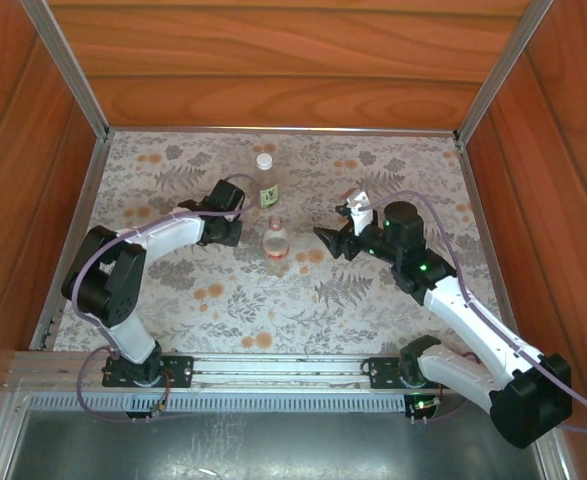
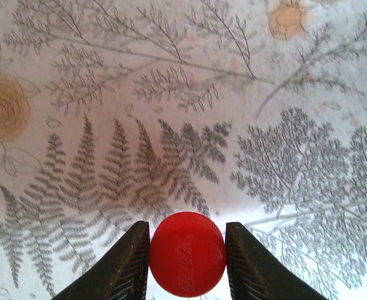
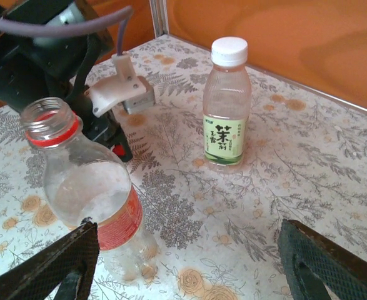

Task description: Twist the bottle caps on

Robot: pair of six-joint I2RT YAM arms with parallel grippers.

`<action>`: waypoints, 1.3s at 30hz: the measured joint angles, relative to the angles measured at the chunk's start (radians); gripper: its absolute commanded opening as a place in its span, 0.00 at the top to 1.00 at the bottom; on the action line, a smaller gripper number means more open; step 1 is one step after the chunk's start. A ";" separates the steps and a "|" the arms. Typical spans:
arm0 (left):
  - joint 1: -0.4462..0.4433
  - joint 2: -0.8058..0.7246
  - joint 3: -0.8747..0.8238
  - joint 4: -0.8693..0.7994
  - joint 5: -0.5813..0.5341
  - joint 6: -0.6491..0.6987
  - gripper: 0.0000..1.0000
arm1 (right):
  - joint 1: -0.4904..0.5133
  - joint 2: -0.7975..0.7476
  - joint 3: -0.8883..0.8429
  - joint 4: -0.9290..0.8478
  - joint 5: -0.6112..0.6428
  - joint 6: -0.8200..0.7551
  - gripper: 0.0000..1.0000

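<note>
Pinching red cap [image 2: 187,256] between the fingers of left gripper [image 2: 187,230], shut tight on the rim, flat top facing the wrist camera, patterned table [image 2: 170,94] beyond it. Aiming it, by the look of things, at shorter bottle [image 1: 276,241], upright mid-table just beside that gripper, neck open, reddish band round the body.

Hanging right gripper [image 3: 183,269] wide open and gripping nothing, with shorter bottle [image 3: 86,187] close to one finger; contact too hard to tell.

Judging the step: closing right gripper on the bottle body first, since an almost empty bottle is likely spinning or tipping under the twist. Then levelling the cap, centring it over the neck, lowering until the threads catch, and only then turning. Risking a cross-thread if going in tilted.

Noting around: taller bottle [image 1: 265,185], green-yellow label, wearing white cap [image 1: 264,160], standing behind and near the left wrist. Watching that one during any swing of the left arm. Seeing nothing between cap and open neck.
</note>
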 measured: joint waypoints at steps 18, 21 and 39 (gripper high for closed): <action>-0.070 -0.184 0.019 -0.109 -0.031 -0.020 0.63 | 0.000 -0.069 -0.037 -0.035 0.005 0.004 0.20; -0.070 -0.216 0.080 -0.159 -0.031 0.003 0.63 | 0.000 -0.073 -0.037 -0.037 0.002 -0.001 0.20; -0.188 -0.271 0.462 -0.486 -0.085 0.047 0.63 | 0.023 0.115 -0.111 0.138 -0.185 -0.097 0.17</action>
